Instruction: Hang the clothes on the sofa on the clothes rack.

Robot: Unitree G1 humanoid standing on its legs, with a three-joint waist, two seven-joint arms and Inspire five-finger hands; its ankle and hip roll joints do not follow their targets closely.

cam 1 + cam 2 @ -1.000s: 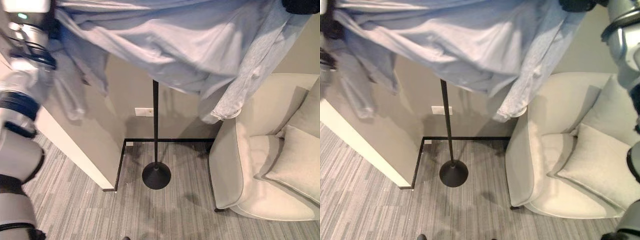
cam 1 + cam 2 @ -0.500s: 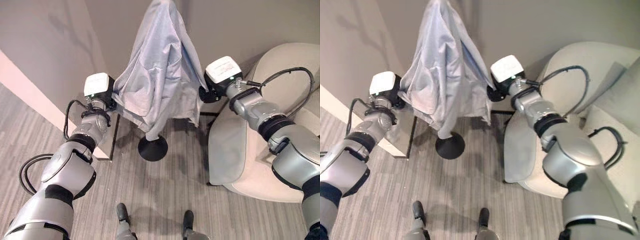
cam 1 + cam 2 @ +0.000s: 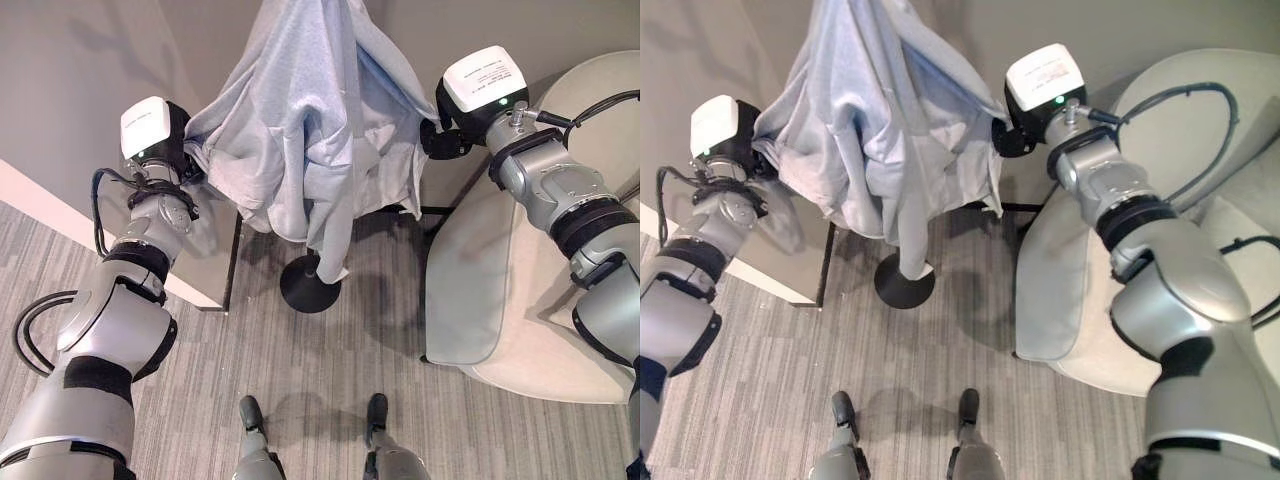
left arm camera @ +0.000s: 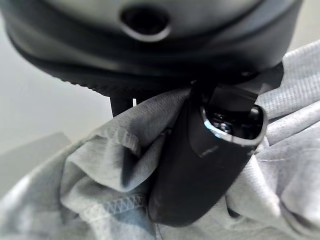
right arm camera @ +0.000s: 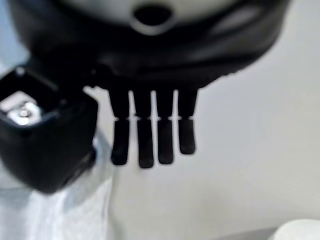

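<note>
The grey shirt (image 3: pixel 310 120) hangs over the clothes rack (image 3: pixel 309 285). The left hand (image 4: pixel 200 165) grasps its left edge; the right hand (image 5: pixel 150 130), released, fingers straight, is at its right edge.

We see a soft, matt grey cloth garment (image 3: pixel 310 130), a matt black rack base (image 3: pixel 308 285), smooth pale sofa upholstery (image 3: pixel 480 290) and ribbed grey carpet (image 3: pixel 300 360).

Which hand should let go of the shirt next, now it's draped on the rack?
Left, probably. The left hand is pinched in the shirt, while the right hand has straight fingers beside the cloth, holding nothing. The shirt hangs over the rack.
</note>
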